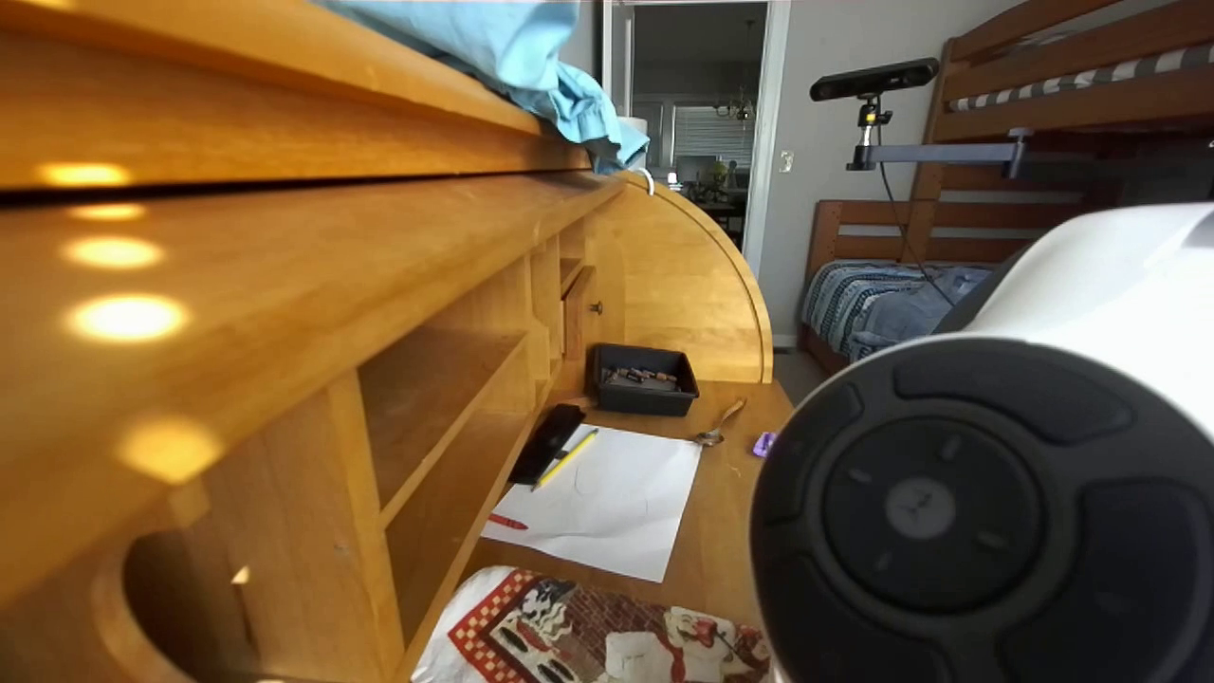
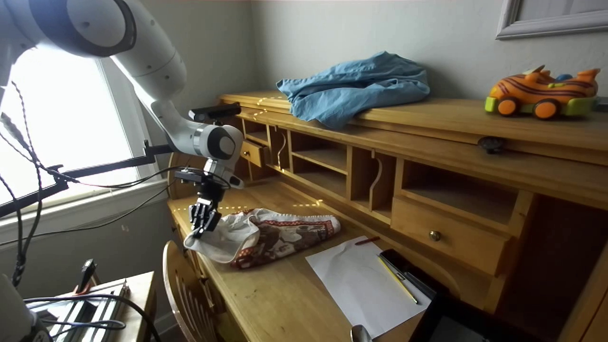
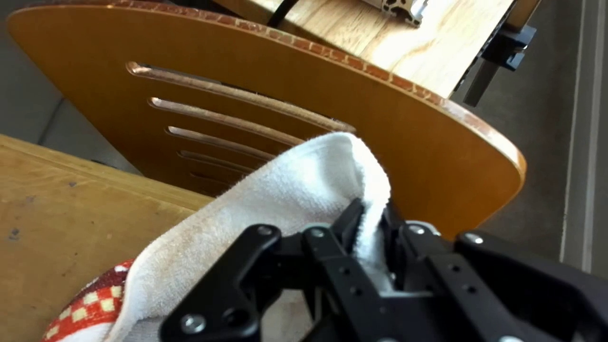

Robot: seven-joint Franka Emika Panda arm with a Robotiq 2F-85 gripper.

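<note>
A white towel with a red, brown and checkered print (image 2: pixel 289 240) lies bunched on the wooden desk, in both exterior views (image 1: pixel 607 631). My gripper (image 2: pixel 202 232) is at the desk's front edge, shut on a white edge of this towel. In the wrist view the gripper (image 3: pixel 373 218) pinches a folded white strip of the towel (image 3: pixel 294 183) between its fingertips. The pinched part stands out past the desk edge, over a wooden chair back (image 3: pixel 441 166). The rest of the towel rests on the desk (image 3: pixel 71 213). The gripper is out of frame in an exterior view.
White paper (image 2: pixel 365 280) with a yellow pencil (image 2: pixel 399 280), red crayon (image 2: pixel 367 241) and black case (image 2: pixel 413 273) lies along the desk. Beyond are a black tray (image 1: pixel 645 403) and spoon (image 1: pixel 721 424). Cubbyholes line the back. A blue cloth (image 2: pixel 356 90) and toy car (image 2: pixel 541 95) are on top.
</note>
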